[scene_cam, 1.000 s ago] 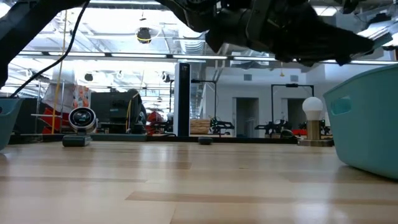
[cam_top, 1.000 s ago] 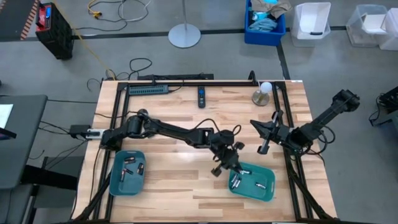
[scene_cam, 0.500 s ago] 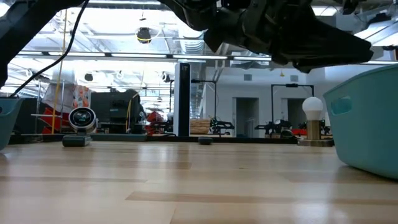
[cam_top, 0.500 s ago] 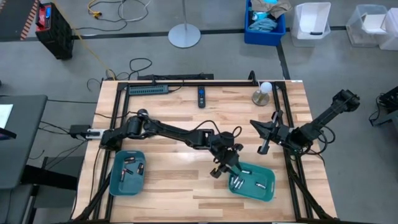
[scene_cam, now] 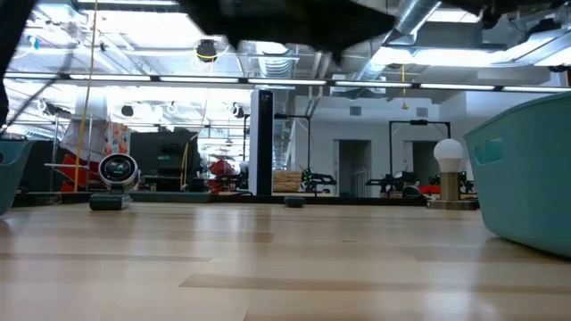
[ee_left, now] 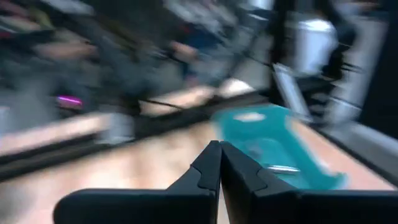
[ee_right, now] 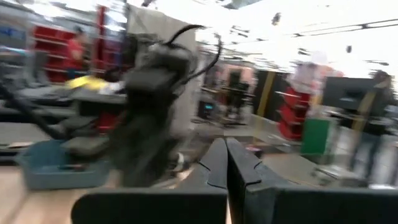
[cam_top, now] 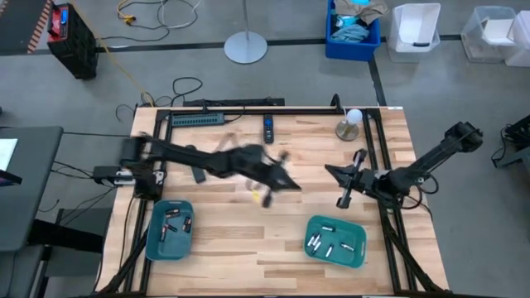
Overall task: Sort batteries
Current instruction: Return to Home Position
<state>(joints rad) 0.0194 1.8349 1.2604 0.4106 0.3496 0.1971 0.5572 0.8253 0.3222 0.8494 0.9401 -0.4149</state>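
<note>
Two teal trays lie on the wooden table, the left one (cam_top: pixel 169 229) and the right one (cam_top: pixel 335 241), each with several small silvery batteries in it. My left gripper (cam_top: pixel 272 192) is blurred, over the bare middle of the table, left of and beyond the right tray. Its wrist view shows it (ee_left: pixel 219 152) shut with nothing seen between the fingertips, and the right tray (ee_left: pixel 267 146) with a battery (ee_left: pixel 283 168) ahead. My right gripper (cam_top: pixel 343 186) hovers near the table's right side, shut (ee_right: pixel 225 149) and empty.
A black remote (cam_top: pixel 268 128), a round knob with a white bulb (cam_top: pixel 351 122) and a power strip (cam_top: pixel 197 119) lie along the far edge. Black frame rails (cam_top: pixel 377 157) run along the table's sides. The right tray's wall (scene_cam: pixel 526 178) stands close in the low view.
My left gripper has swung fast from over the right tray's left end toward the table's left and far side, now blurred over the table's middle. In the low view the arm has risen almost out of the picture. My right gripper has shifted slightly toward the table's left.
</note>
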